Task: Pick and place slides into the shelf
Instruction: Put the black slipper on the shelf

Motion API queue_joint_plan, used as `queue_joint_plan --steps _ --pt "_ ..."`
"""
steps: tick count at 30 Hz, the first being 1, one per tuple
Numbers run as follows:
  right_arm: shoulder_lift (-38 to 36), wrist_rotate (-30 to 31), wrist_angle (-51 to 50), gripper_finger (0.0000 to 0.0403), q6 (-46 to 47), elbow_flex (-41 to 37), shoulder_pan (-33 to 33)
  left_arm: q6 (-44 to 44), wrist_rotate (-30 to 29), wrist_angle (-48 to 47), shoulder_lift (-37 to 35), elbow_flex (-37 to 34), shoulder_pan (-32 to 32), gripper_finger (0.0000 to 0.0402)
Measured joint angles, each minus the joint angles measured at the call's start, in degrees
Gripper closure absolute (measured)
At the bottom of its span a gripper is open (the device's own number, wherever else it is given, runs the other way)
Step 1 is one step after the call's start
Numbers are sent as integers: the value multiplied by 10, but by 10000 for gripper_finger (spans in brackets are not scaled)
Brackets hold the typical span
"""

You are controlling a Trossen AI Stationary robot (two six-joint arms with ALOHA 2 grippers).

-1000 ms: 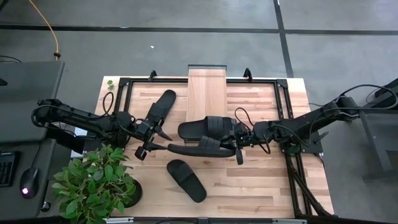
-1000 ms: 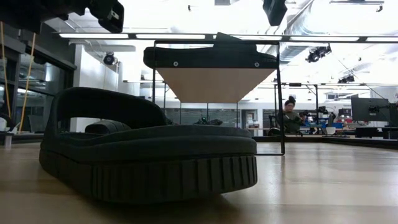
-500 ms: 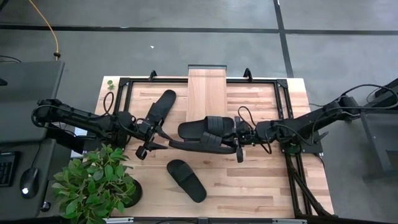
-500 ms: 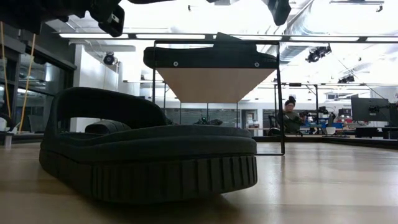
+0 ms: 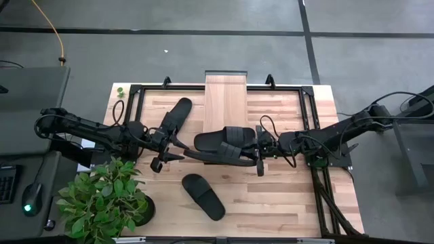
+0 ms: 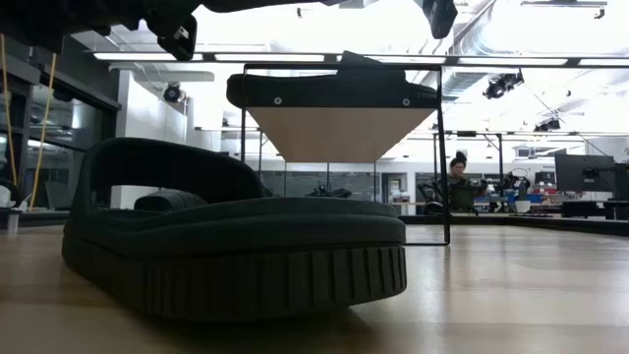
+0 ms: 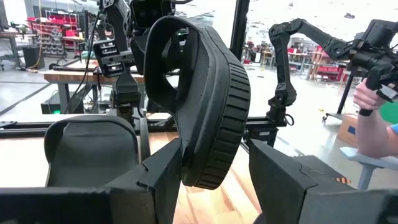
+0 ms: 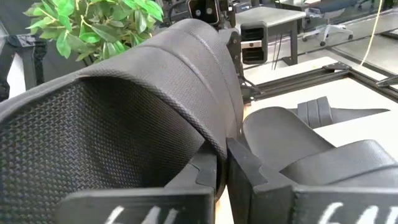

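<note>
Four black slides show in the high view. One slide [image 5: 173, 118] lies left of the shelf [image 5: 224, 102], one slide [image 5: 224, 139] lies crosswise at the shelf's near end, and one slide [image 5: 203, 196] lies near the front edge. The fourth slide [image 5: 218, 158] hangs in the air between the arms, turned on its edge. My right gripper [image 5: 258, 159] is shut on its right end. My left gripper [image 5: 167, 153] is open, with the slide's left end [image 7: 202, 171] between its fingers. My right gripper pinches the held slide between its two fingers [image 8: 208, 174] at the strap's edge, at the slide's right end. It comes level from the table's right. The slide is lifted clear, on its edge, lengthwise toward the left arm. My left gripper has the slide's rounded end between its open fingers [image 7: 158, 183]; whether a finger touches it, I cannot tell.
A potted plant [image 5: 105, 200] stands at the table's near left corner, close to the left arm. A dark metal frame [image 5: 135, 91] runs around the table's far part. In the low view the near slide [image 6: 236, 256] fills the foreground. A person [image 6: 457, 182] sits far behind.
The held slide has drifted a little toward the far edge, its left end moving in closer between the left gripper's fingers. The right gripper has stayed shut on it. The other three slides have not moved.
</note>
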Motion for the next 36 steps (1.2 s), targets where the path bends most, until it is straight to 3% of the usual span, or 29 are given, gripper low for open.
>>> queue_joint_plan --steps 11,20,29,36 --pt "3 0 18 403 -10 0 0 -10 0 32 9 0 0 234" --pt "29 -16 50 403 -10 0 -8 -12 3 124 86 0 0 234" --pt "29 -22 51 403 -9 0 -9 38 -13 130 97 0 0 235" --pt "29 -26 51 403 -9 0 -9 72 -25 129 97 0 -1 299"
